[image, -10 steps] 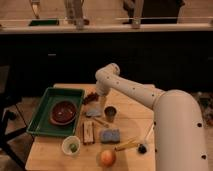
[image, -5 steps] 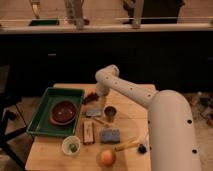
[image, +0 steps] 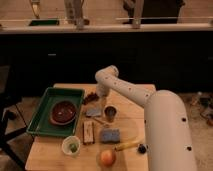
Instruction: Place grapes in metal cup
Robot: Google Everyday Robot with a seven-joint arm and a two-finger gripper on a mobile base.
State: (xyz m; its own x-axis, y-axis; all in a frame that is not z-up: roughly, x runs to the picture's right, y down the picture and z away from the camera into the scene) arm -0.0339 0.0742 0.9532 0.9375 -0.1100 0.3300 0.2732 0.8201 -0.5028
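The grapes [image: 91, 96], a small dark reddish cluster, lie on the wooden table [image: 135, 107] near its far edge, just right of the green tray. The metal cup [image: 110, 113], short and grey with a dark inside, stands upright a little nearer and to the right of them. My gripper [image: 102, 99] hangs down from the white arm's [image: 125, 90] bent wrist, right beside the grapes and just behind the cup. The grapes rest on the table, outside the cup.
A green tray [image: 45, 100] at the left holds a dark red bowl [image: 63, 111]. In front lie a grey pad [image: 93, 113], a brown bar [image: 89, 132], a blue sponge [image: 110, 135], a white plastic cup [image: 71, 146], an apple [image: 107, 157] and a yellow-handled tool [image: 127, 145].
The arm's large near link has shifted slightly. The gripper stays low beside the grapes and the objects on the table have not moved.
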